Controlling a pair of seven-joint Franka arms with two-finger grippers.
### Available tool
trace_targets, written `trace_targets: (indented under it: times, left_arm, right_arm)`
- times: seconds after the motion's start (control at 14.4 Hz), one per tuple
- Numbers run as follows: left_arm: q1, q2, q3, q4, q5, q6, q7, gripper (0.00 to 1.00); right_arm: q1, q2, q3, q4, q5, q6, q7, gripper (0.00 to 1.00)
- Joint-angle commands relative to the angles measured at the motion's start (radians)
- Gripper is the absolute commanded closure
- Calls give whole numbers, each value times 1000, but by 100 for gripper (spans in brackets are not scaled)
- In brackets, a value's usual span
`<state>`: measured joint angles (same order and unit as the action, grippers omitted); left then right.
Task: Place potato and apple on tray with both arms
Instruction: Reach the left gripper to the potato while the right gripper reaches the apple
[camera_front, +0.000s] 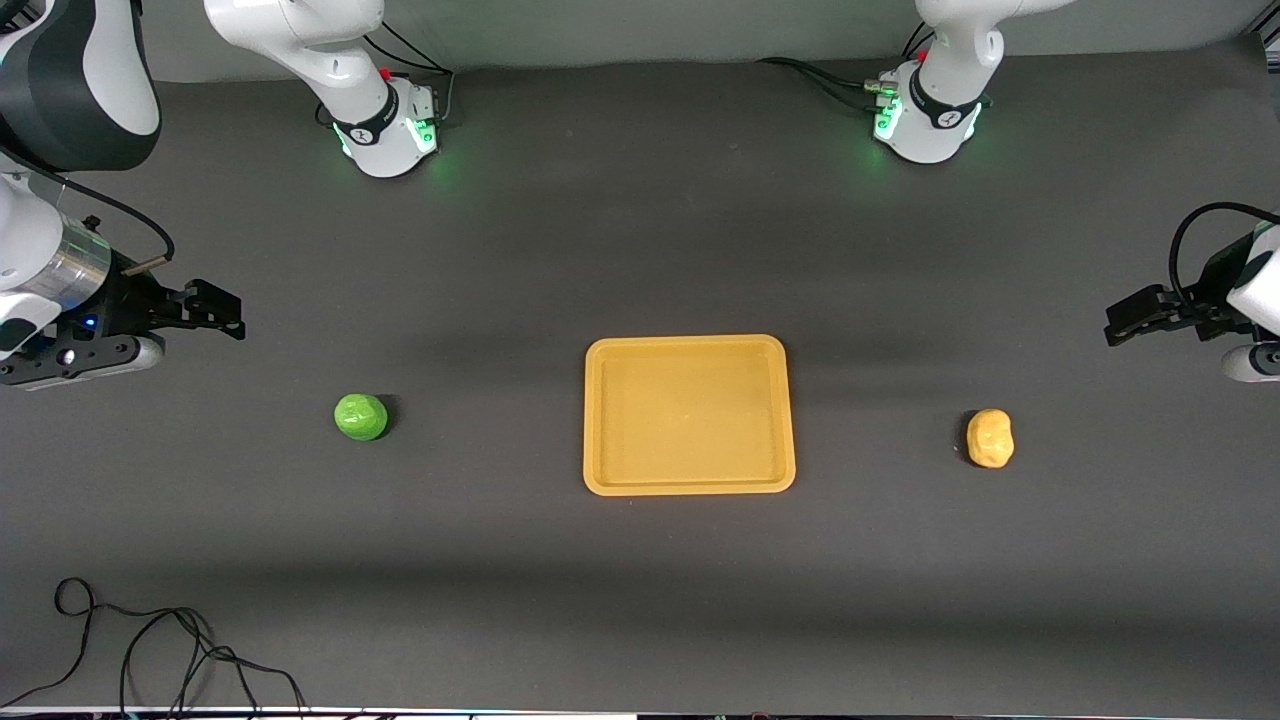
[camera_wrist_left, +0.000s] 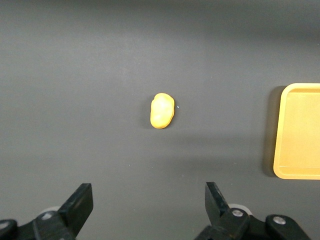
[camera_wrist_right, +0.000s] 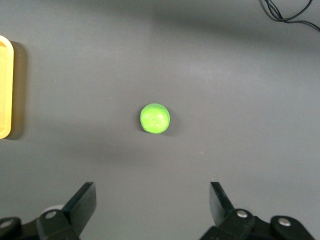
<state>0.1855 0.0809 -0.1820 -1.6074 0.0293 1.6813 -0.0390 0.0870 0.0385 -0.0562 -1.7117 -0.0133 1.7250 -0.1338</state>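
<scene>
A: Potato on table, toward left arm's end, well apart from tray. Apple at right arm's end. Tray empty.
B: Step: pre-grasp, nothing picked. Left gripper and right gripper up high, both spread wide, empty.
A: Next: descend, centre over each fruit, close.
B: Wrist views confirm finger gap; front view alone shows whole tray, loose cable.

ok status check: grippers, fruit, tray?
Left gripper open, up over the table's left-arm end; right gripper open over the right-arm end. Potato and apple on table, either side of tray. Nothing in the way.
</scene>
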Motion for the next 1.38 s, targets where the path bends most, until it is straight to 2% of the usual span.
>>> trace_targets:
  times: [0.0, 0.42, 0.83, 1.04, 1.18, 1.32]
  left_arm:
    - [-8, -12, 3, -12, -5, -3, -12, 0]
    - [-9, -3, 3, -14, -5, 27, -10, 0]
    - [-24, 95, -1, -12, -8, 149, 1, 0]
    - [-32, 181, -1, -9, -9, 155, -1, 0]
    - [-54, 267, 3, -9, 32, 216, -1, 0]
    - [-43, 359, 3, -12, 75, 314, -1, 0]
  right_arm:
    - [-12, -9, 4, 4, -13, -15, 0, 0]
    - [-18, -6, 4, 6, -7, -15, 2, 0]
    - [-18, 9, 2, 4, -1, -1, -16, 0]
    - [-16, 11, 2, 1, -1, -2, -15, 0]
    - [-18, 40, -1, -23, 7, 22, -10, 0]
    - [-16, 57, -8, -90, 41, 141, -15, 0]
